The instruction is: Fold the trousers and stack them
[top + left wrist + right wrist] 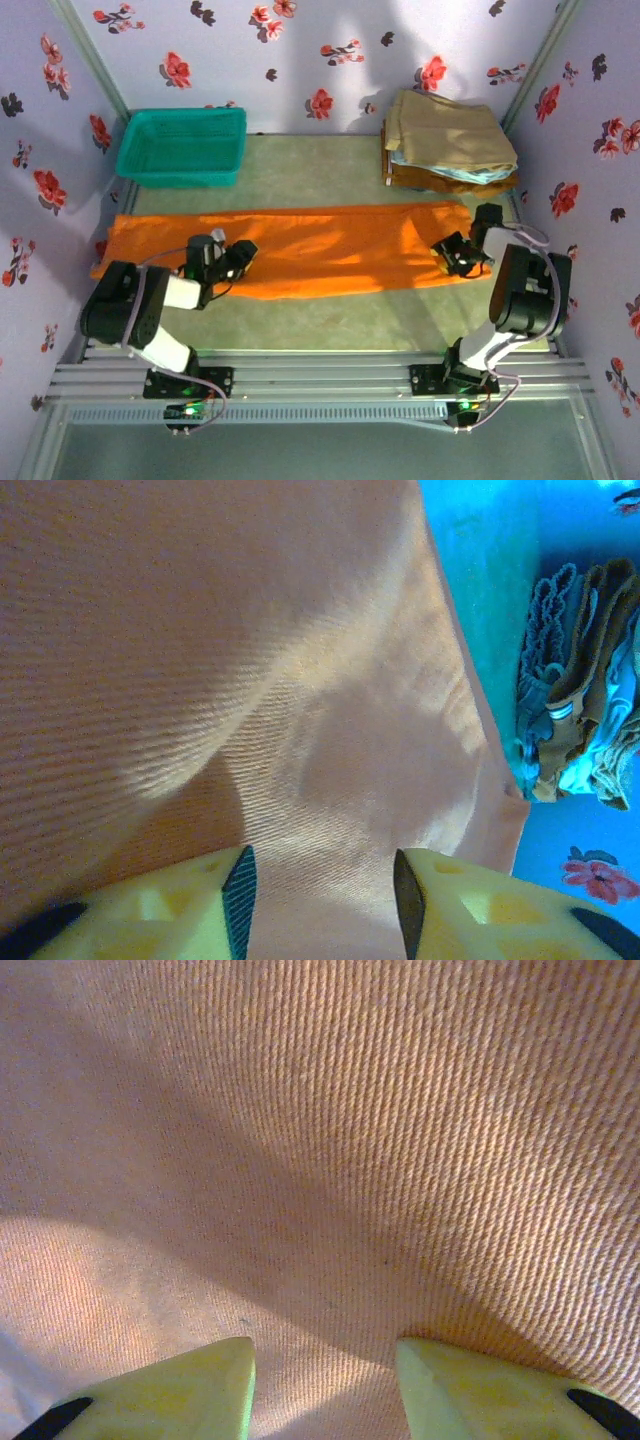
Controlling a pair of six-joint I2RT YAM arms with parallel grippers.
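- Bright orange trousers (330, 250) lie flat in one long band across the tabletop (320, 170), running left to right.
- Behind them: teal basket (135, 160) far left, stack of folded garments (445, 140) far right, both apart from the band.
- The left claw (238, 256) is over the middle of the band's left part, fingers apart, cloth visible in the gap.
- The right claw (452, 256) is at the band's right end, fingers apart, weave close beneath.
- Contact with the cloth: cannot tell for either.
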